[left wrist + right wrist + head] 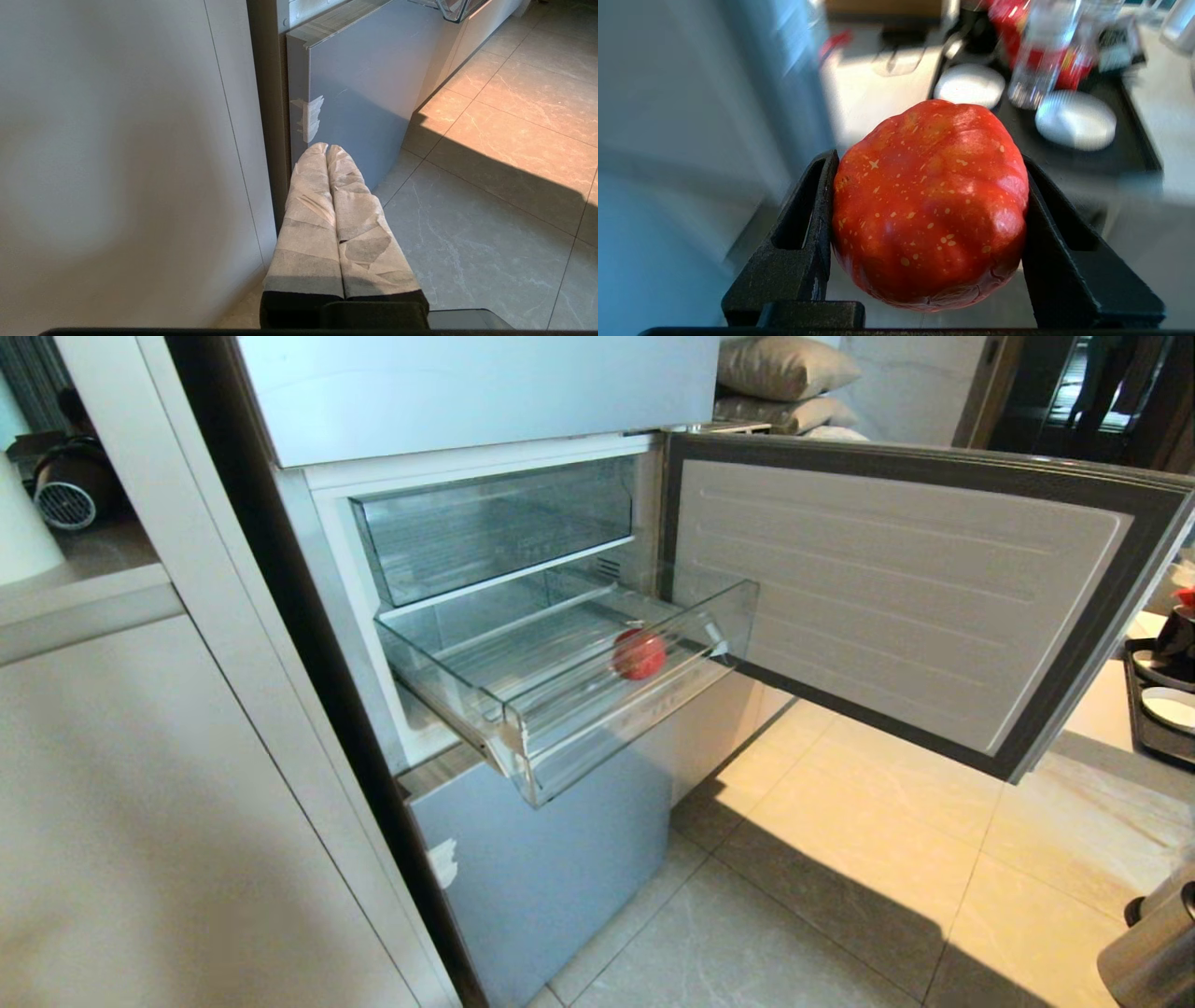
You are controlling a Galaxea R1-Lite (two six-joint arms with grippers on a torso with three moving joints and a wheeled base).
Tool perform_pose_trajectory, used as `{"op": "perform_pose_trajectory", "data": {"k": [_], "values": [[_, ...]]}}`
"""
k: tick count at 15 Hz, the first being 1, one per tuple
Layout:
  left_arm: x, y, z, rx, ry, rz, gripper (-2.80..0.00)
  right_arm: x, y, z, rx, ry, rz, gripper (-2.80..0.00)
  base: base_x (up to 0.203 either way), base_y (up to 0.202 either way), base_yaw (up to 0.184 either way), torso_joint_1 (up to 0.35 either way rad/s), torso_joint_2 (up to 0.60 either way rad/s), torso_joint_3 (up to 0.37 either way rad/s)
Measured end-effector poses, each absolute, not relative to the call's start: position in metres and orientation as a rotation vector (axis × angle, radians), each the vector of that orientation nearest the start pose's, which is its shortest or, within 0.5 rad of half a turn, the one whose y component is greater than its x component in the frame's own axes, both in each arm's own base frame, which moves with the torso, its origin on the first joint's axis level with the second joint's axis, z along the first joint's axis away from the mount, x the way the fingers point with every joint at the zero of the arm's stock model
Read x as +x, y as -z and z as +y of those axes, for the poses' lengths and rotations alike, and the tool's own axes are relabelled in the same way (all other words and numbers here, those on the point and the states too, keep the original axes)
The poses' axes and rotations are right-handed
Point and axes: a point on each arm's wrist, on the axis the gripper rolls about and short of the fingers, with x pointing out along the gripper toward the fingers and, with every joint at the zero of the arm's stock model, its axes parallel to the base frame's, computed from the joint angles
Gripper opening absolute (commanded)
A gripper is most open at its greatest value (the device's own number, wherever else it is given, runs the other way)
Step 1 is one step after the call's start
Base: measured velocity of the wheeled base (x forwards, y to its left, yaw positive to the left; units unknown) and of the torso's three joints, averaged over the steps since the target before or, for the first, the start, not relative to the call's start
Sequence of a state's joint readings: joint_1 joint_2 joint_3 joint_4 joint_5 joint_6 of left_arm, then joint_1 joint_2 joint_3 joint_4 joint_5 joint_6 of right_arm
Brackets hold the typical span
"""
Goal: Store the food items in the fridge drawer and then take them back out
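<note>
The fridge (pixel 551 868) has its middle door (pixel 896 607) swung open to the right. The clear fridge drawer (pixel 644 709) is pulled out, and one red food item (pixel 639 654) lies on its ribbed floor near the front right. My right gripper (pixel 929 158) is shut on a second red-orange food item (pixel 929 205), with a black finger pressed on each side; it is away from the drawer, facing a counter. My left gripper (pixel 327 148) is shut and empty, low beside the fridge's bottom panel (pixel 364 93).
A white cabinet (pixel 140 803) stands left of the fridge. A second clear bin (pixel 495 523) sits above the drawer. A black tray (pixel 1134 154) with white dishes and a bottle is on the counter at right. Tiled floor (pixel 840 896) lies under the open door.
</note>
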State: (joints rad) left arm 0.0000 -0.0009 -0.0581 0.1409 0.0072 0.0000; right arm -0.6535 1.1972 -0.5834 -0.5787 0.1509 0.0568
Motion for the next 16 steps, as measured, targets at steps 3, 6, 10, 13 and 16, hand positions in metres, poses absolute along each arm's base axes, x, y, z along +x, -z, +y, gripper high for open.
{"op": "perform_pose_trajectory", "data": {"k": [3,6,10,13,16], "values": [[-0.028,-0.077,0.0,0.0,-0.007,0.082,-2.8,0.088,-0.19,-0.051,0.04,0.411,0.091,-2.8,0.0,0.0,0.0,0.0,0.0,0.0],[-0.028,-0.077,0.0,0.0,-0.008,0.082,-2.8,0.052,-0.138,-0.015,0.025,0.189,0.157,-2.8,0.0,0.0,0.0,0.0,0.0,0.0],[-0.028,-0.077,0.0,0.0,-0.008,0.082,-2.8,0.017,-0.101,0.0,0.019,0.023,0.211,-2.8,0.0,0.0,0.0,0.0,0.0,0.0],[-0.028,-0.077,0.0,0.0,-0.008,0.081,-2.8,0.005,-0.091,0.002,0.026,0.004,0.196,-2.8,0.0,0.0,0.0,0.0,0.0,0.0],[-0.028,-0.077,0.0,0.0,-0.007,0.082,-2.8,-0.001,-0.084,0.001,-0.04,0.034,0.222,-2.8,0.0,0.0,0.0,0.0,0.0,0.0]]}}
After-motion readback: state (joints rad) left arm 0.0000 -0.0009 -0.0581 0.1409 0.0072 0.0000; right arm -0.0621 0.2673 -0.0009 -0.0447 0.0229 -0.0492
